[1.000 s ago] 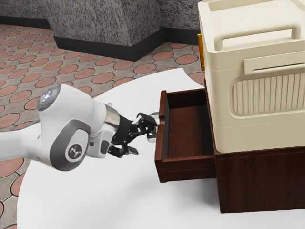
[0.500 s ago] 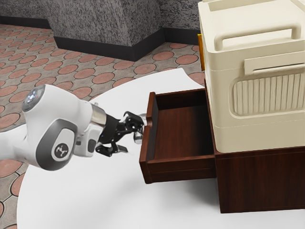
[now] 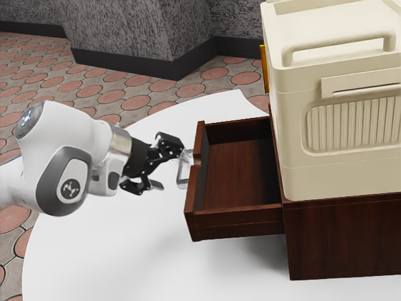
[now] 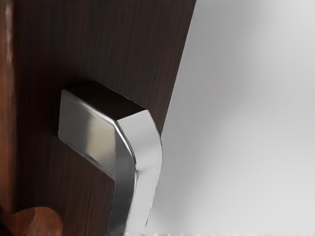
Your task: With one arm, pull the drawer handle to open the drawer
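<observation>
My gripper (image 3: 170, 168) stands open in the exterior view, its two fingers spread apart on the exterior view's left of the drawer handle (image 3: 183, 170). Nothing is held between them; whether the upper finger still touches the handle cannot be told. The dark wooden drawer (image 3: 237, 216) is pulled well out of its cabinet (image 3: 341, 241), with its bare inside showing. In the wrist view the shiny metal handle (image 4: 142, 142) stands out from the drawer's dark front (image 4: 103, 44).
A large cream-coloured box (image 3: 338, 169) with a raised handle sits on top of the cabinet. The white table (image 3: 125, 257) spreads under the arm and the drawer. A grey textured wall (image 3: 125, 28) stands behind.
The drawer has slid farther out toward the exterior view's left, then stayed put over the last half second. My gripper has moved back the same way and slightly up, away from the handle.
</observation>
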Action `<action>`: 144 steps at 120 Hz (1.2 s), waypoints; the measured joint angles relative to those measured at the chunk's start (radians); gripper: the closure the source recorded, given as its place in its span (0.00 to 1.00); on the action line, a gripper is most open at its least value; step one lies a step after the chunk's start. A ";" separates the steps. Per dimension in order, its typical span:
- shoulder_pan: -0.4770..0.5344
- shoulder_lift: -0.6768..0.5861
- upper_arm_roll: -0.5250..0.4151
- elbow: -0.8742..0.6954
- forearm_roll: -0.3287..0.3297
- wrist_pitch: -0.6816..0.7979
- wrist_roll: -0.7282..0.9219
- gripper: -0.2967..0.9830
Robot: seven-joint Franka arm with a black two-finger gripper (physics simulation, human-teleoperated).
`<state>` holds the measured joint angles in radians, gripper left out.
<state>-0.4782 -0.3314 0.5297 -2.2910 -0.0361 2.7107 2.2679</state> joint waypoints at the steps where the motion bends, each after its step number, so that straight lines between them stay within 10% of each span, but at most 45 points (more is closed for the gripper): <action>1: 0.000 0.006 0.000 0.014 0.000 -0.004 -0.002 0.26; 69: -0.027 0.311 -0.090 0.800 0.095 -0.812 -0.777 0.23; 108: 0.455 0.317 -0.671 0.931 0.142 -1.144 -1.374 0.23; 144: 0.442 0.321 -0.717 0.944 0.186 -1.252 -1.729 0.23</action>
<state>-0.0358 -0.0106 -0.1874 -1.3473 0.1494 1.4590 0.5391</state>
